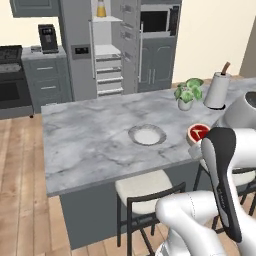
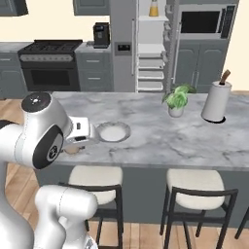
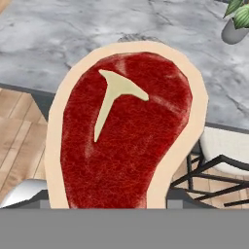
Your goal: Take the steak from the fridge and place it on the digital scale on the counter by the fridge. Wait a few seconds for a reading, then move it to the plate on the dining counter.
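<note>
Marble is my landmark: the dining counter (image 1: 90, 135) lies in front of me, and everything sits relative to it. I see the steak (image 3: 124, 131) close up in the hand view, red with a tan rim and a pale T of marbling, standing on edge before the camera. From the left base view the steak (image 1: 198, 133) is at the counter's near edge, right of the plate (image 1: 147, 135) and apart from it. My gripper (image 2: 73, 146) hangs at that same edge, just left of the plate (image 2: 113, 132) in the right base view; its fingertips are hidden behind the meat, so I read it as clamped on the steak. Beyond the counter the fridge (image 1: 107, 47) stands with a door open
</note>
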### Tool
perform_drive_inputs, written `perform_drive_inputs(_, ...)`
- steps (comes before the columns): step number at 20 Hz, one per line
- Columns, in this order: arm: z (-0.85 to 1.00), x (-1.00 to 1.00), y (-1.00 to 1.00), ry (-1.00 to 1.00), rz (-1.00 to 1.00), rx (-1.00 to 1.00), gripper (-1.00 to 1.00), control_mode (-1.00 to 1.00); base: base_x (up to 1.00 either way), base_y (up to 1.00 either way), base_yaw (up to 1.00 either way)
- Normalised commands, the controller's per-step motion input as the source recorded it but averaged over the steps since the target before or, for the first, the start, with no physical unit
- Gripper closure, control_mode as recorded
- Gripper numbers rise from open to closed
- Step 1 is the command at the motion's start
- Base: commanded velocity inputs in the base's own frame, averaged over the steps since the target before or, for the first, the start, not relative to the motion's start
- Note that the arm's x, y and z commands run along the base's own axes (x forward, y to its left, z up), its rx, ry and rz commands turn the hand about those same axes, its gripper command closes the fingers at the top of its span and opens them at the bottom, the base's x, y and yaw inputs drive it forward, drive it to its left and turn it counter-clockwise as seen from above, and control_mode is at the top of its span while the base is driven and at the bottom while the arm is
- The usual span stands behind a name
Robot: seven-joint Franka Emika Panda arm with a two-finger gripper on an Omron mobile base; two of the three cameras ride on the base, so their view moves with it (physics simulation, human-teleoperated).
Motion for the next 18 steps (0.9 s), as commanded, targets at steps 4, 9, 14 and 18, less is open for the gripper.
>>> perform_drive_inputs(4,0.0,0.0,0.0,0.0,0.0,0.0,1.0,1.0,0.94,-0.01,0.0)
perform_drive_inputs(9,0.0,0.0,0.0,0.0,0.0,0.0,1.0,1.0,0.96,-0.43,0.06)
perform_drive_inputs(14,0.0,0.0,0.0,0.0,0.0,0.0,1.0,1.0,0.32,-0.79,0.17)
perform_drive_inputs(18,0.0,0.0,0.0,0.0,0.0,0.0,1.0,1.0,0.0,-0.96,0.15)
